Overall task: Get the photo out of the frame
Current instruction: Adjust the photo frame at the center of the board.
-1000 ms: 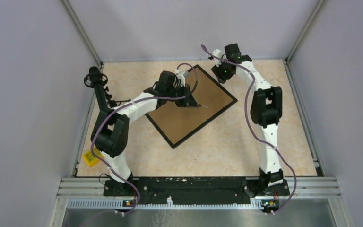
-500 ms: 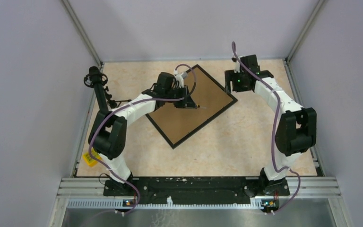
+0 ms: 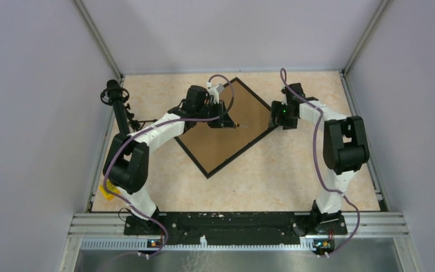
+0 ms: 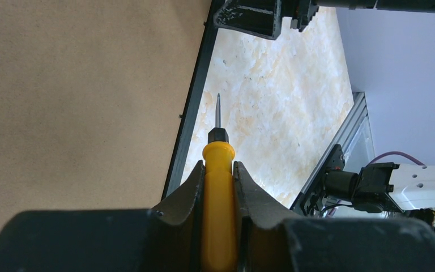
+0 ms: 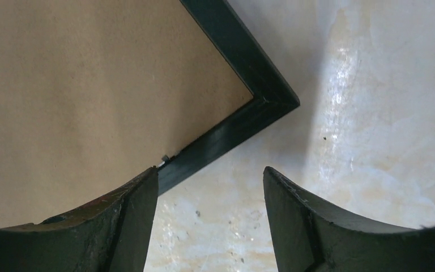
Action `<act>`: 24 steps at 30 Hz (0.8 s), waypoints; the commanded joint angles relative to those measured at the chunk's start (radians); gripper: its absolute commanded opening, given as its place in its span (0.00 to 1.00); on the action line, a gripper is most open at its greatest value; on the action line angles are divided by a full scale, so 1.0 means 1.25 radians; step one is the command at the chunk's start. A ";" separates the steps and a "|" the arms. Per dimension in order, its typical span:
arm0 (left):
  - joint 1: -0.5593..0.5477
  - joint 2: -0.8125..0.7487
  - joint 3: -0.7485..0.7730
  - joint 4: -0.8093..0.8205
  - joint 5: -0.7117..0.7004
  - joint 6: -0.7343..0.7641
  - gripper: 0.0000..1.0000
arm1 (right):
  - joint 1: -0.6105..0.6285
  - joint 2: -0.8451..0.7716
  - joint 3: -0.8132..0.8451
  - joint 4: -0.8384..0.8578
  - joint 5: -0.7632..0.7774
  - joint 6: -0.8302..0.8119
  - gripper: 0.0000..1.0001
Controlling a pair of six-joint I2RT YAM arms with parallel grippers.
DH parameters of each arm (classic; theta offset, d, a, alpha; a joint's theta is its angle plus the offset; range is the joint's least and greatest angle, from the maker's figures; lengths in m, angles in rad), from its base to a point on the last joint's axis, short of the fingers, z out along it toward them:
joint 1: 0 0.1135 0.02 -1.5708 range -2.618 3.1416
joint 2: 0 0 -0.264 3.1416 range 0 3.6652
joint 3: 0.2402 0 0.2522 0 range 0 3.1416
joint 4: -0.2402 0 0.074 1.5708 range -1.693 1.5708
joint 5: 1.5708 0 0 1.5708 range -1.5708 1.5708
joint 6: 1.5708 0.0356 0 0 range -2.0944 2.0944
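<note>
Top external view had the frame (image 3: 229, 127) lying face down on the table (image 3: 294, 181), a bit toward 12 o'clock from the middle and turned like a diamond, with its brown back (image 3: 243, 110) facing up. So honestly, not much of the job looked done: the back seemed fully seated inside the black border, and the photo wasn't visible anywhere, so my guess is it sat underneath, inside the frame. The left pincer (image 4: 220, 170) was clamped tight on a yellow-handled screwdriver (image 4: 220, 192), whose thin tip was above the frame's brown back, not touching anything as far as I could tell. The right pincer (image 5: 209, 175) hung over the frame's 3 o'clock corner with its jaws wide apart and nothing between them, one finger above the back's edge and the other above the table. In the right wrist view a small metal tab (image 5: 164, 159) sat right at the border there, which I'd guess was one of the clips holding the back in. What I think was left: bend the tabs, lift the back out, then pull the photo. As for writing, I saw no brand or label on the frame or screwdriver; a yellow tag (image 3: 109, 190) at the table's 8 o'clock edge was too small to read.
</note>
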 commanded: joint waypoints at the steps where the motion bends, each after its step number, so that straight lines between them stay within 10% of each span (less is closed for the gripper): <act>1: 0.006 -0.038 -0.012 0.040 0.004 -0.002 0.00 | -0.009 0.025 0.016 0.091 -0.010 0.054 0.66; 8: 0.009 -0.026 0.007 0.026 0.012 0.008 0.00 | -0.010 0.098 0.035 0.083 0.016 0.061 0.56; 17: 0.009 -0.026 0.111 -0.134 0.021 0.161 0.00 | -0.018 0.187 0.105 0.015 0.006 -0.115 0.09; 24: 0.007 -0.043 0.134 -0.180 0.022 0.212 0.00 | -0.020 0.247 0.189 -0.015 -0.050 -0.146 0.05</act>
